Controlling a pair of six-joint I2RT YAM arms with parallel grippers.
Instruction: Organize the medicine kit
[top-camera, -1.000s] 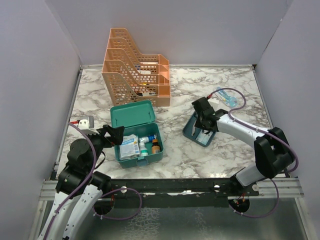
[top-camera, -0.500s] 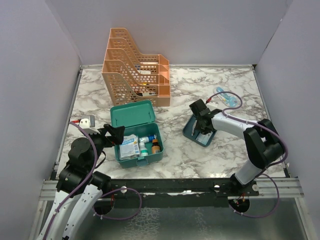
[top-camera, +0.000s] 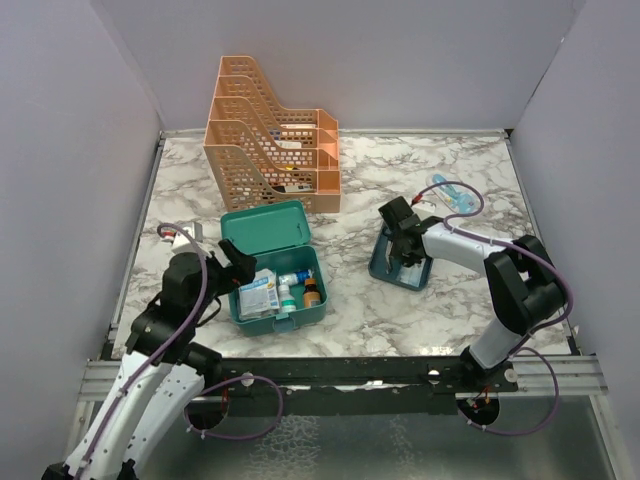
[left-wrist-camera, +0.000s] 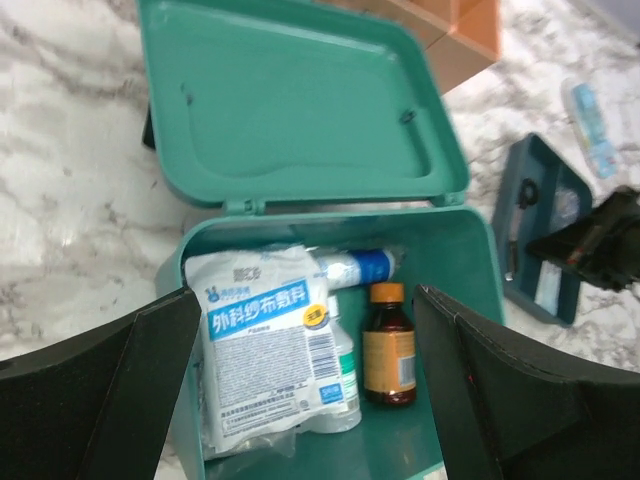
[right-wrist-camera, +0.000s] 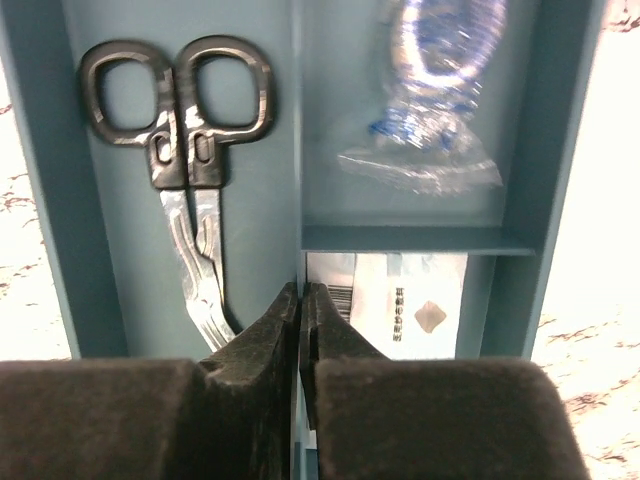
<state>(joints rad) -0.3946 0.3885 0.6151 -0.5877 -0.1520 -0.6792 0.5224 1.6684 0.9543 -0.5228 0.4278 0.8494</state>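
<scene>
Kit (left-wrist-camera: 470, 265) open, lid (left-wrist-camera: 300, 100) back, bottle (left-wrist-camera: 388, 345) inside. Left gripper (left-wrist-camera: 305, 300) spread wide at its edge. Right gripper (right-wrist-camera: 301, 300) pinched on tray (right-wrist-camera: 260, 230) divider, beside scissors (right-wrist-camera: 180, 130).

Table (top-camera: 440, 160): marble-look top, white with grey veins, smooth, faint sheen.
Box (left-wrist-camera: 300, 110): teal moulded plastic, smooth, satin; soft highlights inside the lid.
Tray (right-wrist-camera: 255, 250): dark blue-grey plastic, smooth, matt.
Scissors (right-wrist-camera: 180, 150): glossy black plastic handles; bright bare-metal blades.
Pack (left-wrist-camera: 270, 350): glossy film, wrinkled, printed white and blue.
Bottle (left-wrist-camera: 388, 345): amber, glossy, glass or plastic unclear; orange plastic cap, paper label.
Bag (right-wrist-camera: 425, 100): clear film, crinkled, shiny.
Sachet (right-wrist-camera: 410, 305): white, printed, matt, paper-like.
Rack (top-camera: 270, 130): orange plastic, perforated, matt.
Walls (top-camera: 60, 150): plain, pale, matt.
</scene>
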